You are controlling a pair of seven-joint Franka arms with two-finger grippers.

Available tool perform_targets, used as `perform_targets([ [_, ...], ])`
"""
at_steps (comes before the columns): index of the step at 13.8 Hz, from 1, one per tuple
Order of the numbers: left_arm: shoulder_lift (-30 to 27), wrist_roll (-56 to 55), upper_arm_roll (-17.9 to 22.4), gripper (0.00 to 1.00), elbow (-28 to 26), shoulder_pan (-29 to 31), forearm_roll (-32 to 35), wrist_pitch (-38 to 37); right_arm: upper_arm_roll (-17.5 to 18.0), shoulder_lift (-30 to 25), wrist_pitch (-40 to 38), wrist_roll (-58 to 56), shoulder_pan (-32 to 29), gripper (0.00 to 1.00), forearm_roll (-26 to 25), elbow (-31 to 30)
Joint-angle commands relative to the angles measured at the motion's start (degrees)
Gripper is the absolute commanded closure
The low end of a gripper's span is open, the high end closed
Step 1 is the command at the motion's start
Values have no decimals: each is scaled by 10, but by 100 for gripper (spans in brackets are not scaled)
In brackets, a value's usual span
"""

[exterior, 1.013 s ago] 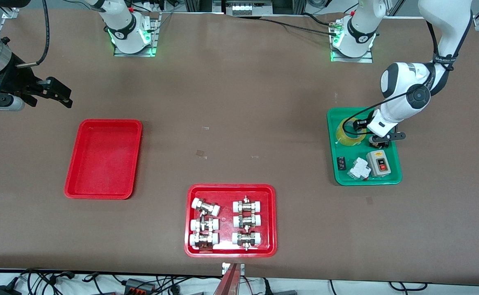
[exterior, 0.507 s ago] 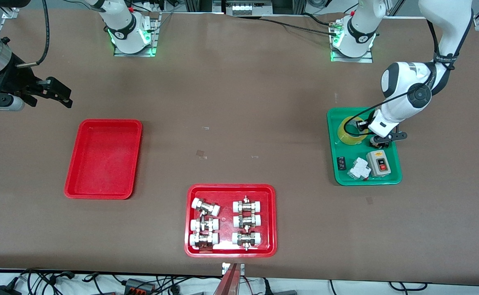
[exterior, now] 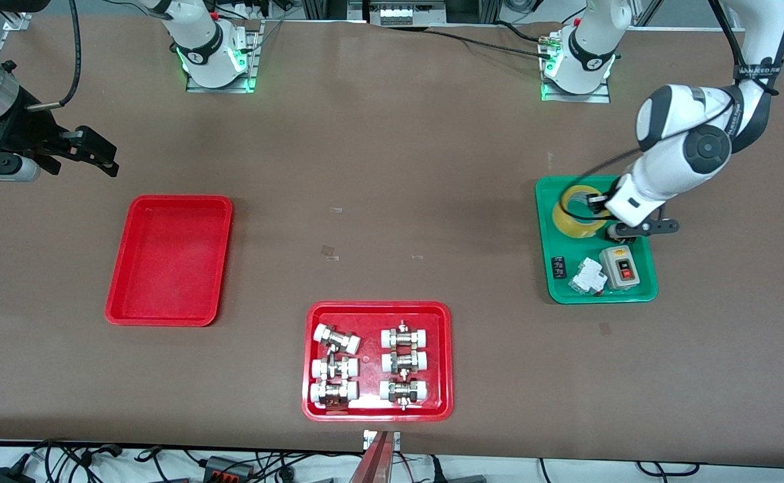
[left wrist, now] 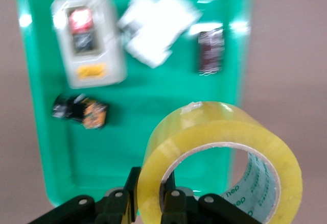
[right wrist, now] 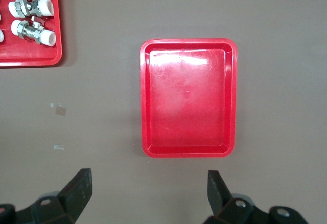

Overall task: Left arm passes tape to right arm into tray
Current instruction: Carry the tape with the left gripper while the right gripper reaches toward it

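Note:
The yellow tape roll (exterior: 574, 213) hangs over the green tray (exterior: 546, 268). My left gripper (exterior: 600, 213) is shut on its wall, one finger inside the core and one outside, as the left wrist view shows (left wrist: 153, 196) with the tape (left wrist: 219, 152) lifted above the tray. My right gripper (exterior: 100, 153) is open and empty, waiting in the air at the right arm's end of the table. The plain red tray (exterior: 169, 259) lies empty; it also shows in the right wrist view (right wrist: 188, 97), with the right gripper (right wrist: 148, 191) open above the bare table.
The green tray holds a grey switch box (exterior: 621, 266), a white breaker (exterior: 586, 275) and a small black part (exterior: 558, 267). A red tray of white-capped metal fittings (exterior: 376, 361) sits nearest the front camera at mid-table.
My left arm has risen and lifted the tape roll off the green tray floor. The right arm has not moved.

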Motion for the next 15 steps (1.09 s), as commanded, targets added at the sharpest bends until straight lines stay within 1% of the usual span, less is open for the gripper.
perform_targets([
  [1, 89, -46, -64, 100, 146, -9, -31, -64, 0, -4, -2, -2, 0, 0, -6, -4],
  [2, 111, -78, -94, 100, 184, -9, -33, -73, -1, -3, -3, 0, -1, 0, -7, -4],
  [3, 130, -107, -111, 100, 209, -10, -35, -70, -2, 1, -3, 0, -5, 0, -7, -6],
  [4, 148, -140, -135, 100, 236, -15, -38, -60, -2, 5, -5, 0, -5, 0, -7, -8],
  [5, 171, -155, -146, 100, 256, -33, -37, -27, -3, 7, -6, -4, -5, 0, -7, -11],
  [6, 200, -163, -149, 100, 277, -56, -39, 8, -3, 7, -6, -4, -5, 0, -6, -16],
  [7, 218, -165, -151, 100, 292, -77, -40, 32, -3, 8, -7, -5, -6, 0, -3, -22],
  [8, 236, -170, -152, 100, 301, -106, -54, 75, -4, 8, -18, -7, -7, 0, -2, -25],
  [9, 250, -173, -152, 100, 303, -132, -73, 132, -4, 11, -31, -8, -7, 0, 0, -26],
  [10, 270, -163, -151, 100, 305, -154, -69, 199, -4, 13, -46, -9, -6, 0, 0, -26],
  [11, 285, -161, -151, 100, 307, -172, -69, 248, -3, 13, -56, -12, -6, 0, 2, -26],
  [12, 299, -166, -152, 100, 315, -192, -71, 281, -5, 13, -60, -19, -6, 0, 17, -26],
  [14, 312, -173, -152, 100, 324, -224, -77, 322, -7, 14, -62, -64, -19, 0, 72, -26],
  [15, 318, -181, -152, 100, 324, -240, -86, 361, -7, 20, -65, -78, -24, 0, 96, -27],
])
